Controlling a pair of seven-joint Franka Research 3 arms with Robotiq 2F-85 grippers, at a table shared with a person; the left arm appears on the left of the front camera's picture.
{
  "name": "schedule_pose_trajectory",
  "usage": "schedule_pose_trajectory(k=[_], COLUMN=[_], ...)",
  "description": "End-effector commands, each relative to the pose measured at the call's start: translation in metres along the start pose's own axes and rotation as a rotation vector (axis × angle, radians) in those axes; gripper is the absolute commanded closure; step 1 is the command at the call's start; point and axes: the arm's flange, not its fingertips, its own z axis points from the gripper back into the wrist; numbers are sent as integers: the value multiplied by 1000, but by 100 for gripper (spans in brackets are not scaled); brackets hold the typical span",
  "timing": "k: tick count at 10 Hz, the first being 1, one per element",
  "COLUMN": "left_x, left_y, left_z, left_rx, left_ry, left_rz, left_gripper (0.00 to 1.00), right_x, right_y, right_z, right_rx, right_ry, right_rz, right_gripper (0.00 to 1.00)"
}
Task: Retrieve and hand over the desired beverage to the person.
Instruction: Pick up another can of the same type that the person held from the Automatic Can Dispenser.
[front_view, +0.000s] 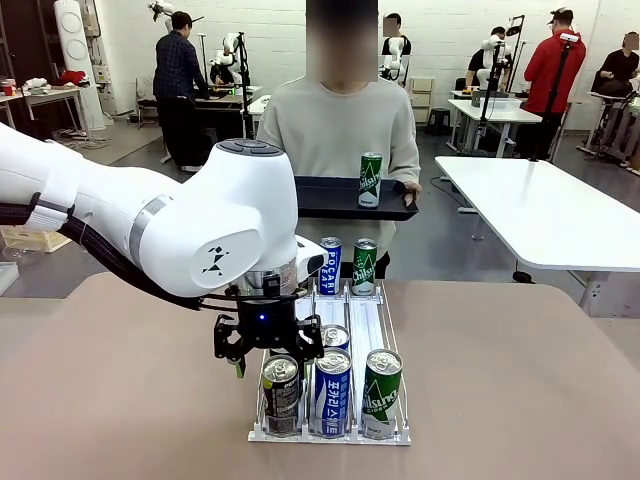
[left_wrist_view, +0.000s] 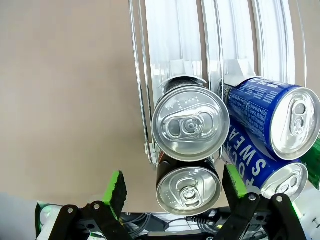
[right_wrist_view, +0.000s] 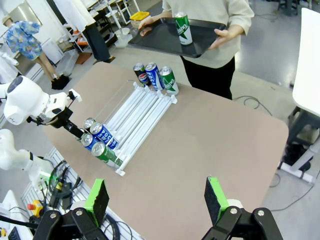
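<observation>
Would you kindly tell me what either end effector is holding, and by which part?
Nothing is held: the left end effector is open above the dark can, and the right end effector is open over the table.

A rack (front_view: 330, 432) lies mid-table (front_view: 520, 380), its lanes running from 6 toward 12 o'clock. At its 6 o'clock end stand three cans abreast: one at 9 (front_view: 281, 394), one in the middle (front_view: 332, 392), one at 3 (front_view: 380, 392); another can (front_view: 336, 336) sits just behind the middle one. Three cans (front_view: 330, 265) stand at the 12 o'clock end. The left tool (front_view: 268, 352) hangs over the near 9 o'clock can. Beyond the table, at 12 o'clock, the person (front_view: 340, 125) holds a tray (front_view: 330, 197) with one upright can (front_view: 370, 180) on it.
</observation>
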Motion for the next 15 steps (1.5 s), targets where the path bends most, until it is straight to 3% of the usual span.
schedule_pose_trajectory(k=[1,5,6,7,8,9,11,12,13,15], left_x=[-2,-2,-2,-2,-2,-2,-2,-2,-2,-8], left_y=[-2,0,1,0,1,1,2,2,2,1], left_z=[-4,-7,-8,-8,-8,-8,-9,-9,-9,-1], left_rx=[9,-3,-15,-15,-16,-17,-21,-21,-19,-19], left_ry=[-1,6,2,7,4,-3,-3,-2,-1,-7], left_rz=[30,25,19,17,13,9,1,0,-5,-37], left_gripper=[0,0,16,57,74,100,100,90,100,100], right_x=[2,2,2,2,2,2,2,2,2,2], right_y=[-3,-3,-3,-3,-3,-3,-3,-3,-3,-3], right_z=[0,0,0,0,0,0,0,0,0,0], right_rx=[-3,-3,-3,-3,-3,-3,-3,-3,-3,-3], right_ry=[5,5,5,5,5,5,5,5,5,5], right_rz=[-4,-4,-4,-4,-4,-4,-4,-4,-4,-4], right_gripper=[0,0,0,0,0,0,0,0,0,0])
